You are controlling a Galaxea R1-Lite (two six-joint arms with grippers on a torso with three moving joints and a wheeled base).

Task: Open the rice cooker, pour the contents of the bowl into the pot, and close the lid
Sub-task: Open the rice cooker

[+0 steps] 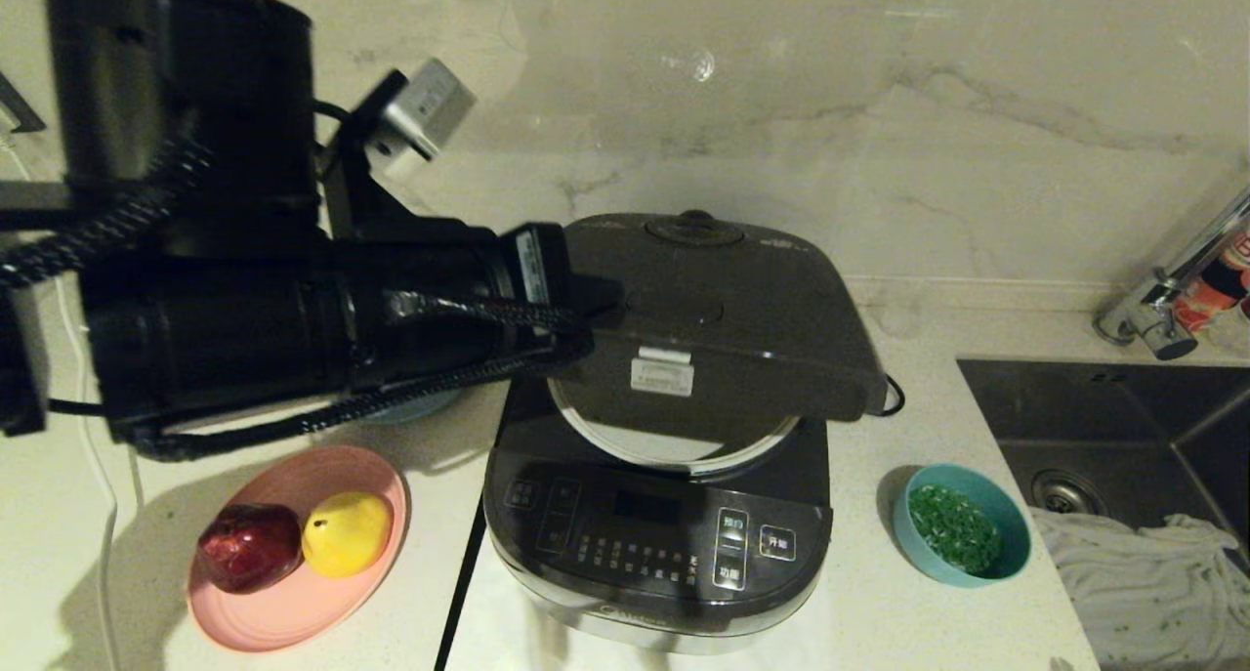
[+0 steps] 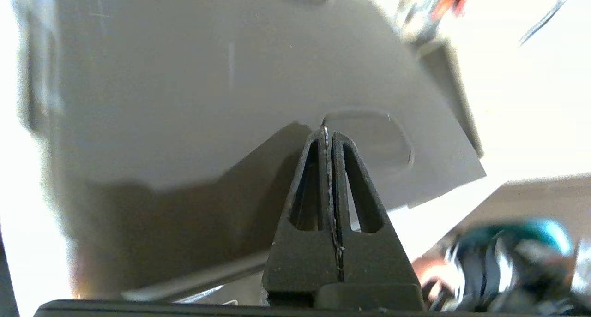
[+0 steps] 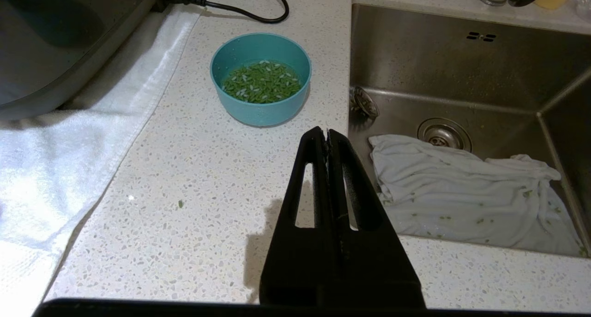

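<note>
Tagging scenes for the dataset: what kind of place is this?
Likely a home kitchen: stone-look counter with a steel sink and tap, and a rice cooker beside a bowl of chopped greens.

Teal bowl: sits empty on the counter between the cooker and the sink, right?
Not empty. The right wrist view shows the teal bowl holding a heap of green bits. The rest holds: it stands on the counter between the cooker and the sink.

Black left arm (image 1: 293, 329) with braided cables (image 1: 410, 398).
</note>
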